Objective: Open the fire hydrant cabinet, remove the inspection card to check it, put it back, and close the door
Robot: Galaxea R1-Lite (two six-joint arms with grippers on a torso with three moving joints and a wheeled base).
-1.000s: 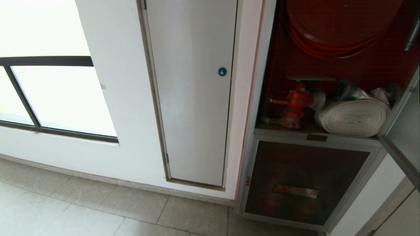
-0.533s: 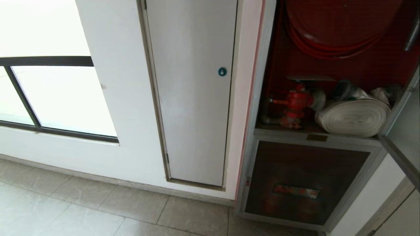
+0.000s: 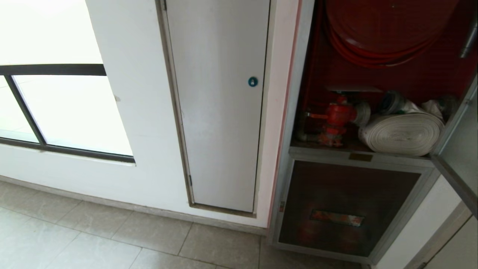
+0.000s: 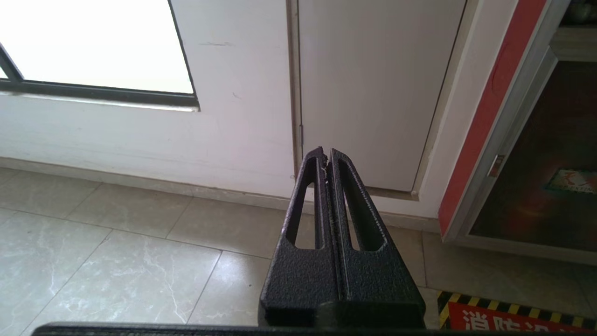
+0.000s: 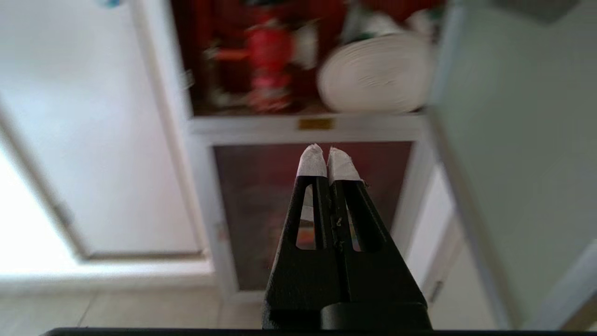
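Fire hydrant cabinet (image 3: 295, 112): one, at the right of the head view, standing open, red inside.
Door (image 3: 461, 149): one, swung out from the cabinet's right edge, its silver frame and pale inner face showing.
Lower panel (image 3: 347, 207): one dark panel under the cabinet's open bay, shut, with one orange label.
Cabinet contents: one red valve (image 3: 336, 119) at the bay's left; one rolled white hose (image 3: 401, 132) just beside it to the right; one red hose coil (image 3: 381, 33) above both.
Inspection card: lying flat on top of the red valve.
Grey-white door (image 3: 220, 108): one, left of the cabinet, shut, with one round blue lock (image 3: 253, 81).
Window (image 3: 63, 108): one, further left of the cabinet, past the grey-white door.
Left claw (image 4: 325, 156): fingers pressed together, empty, well above the floor tiles, pointing at the grey-white door.
Right claw (image 5: 326, 154): white-tipped fingers together, holding nothing, aimed at the cabinet's lower panel, apart from it.
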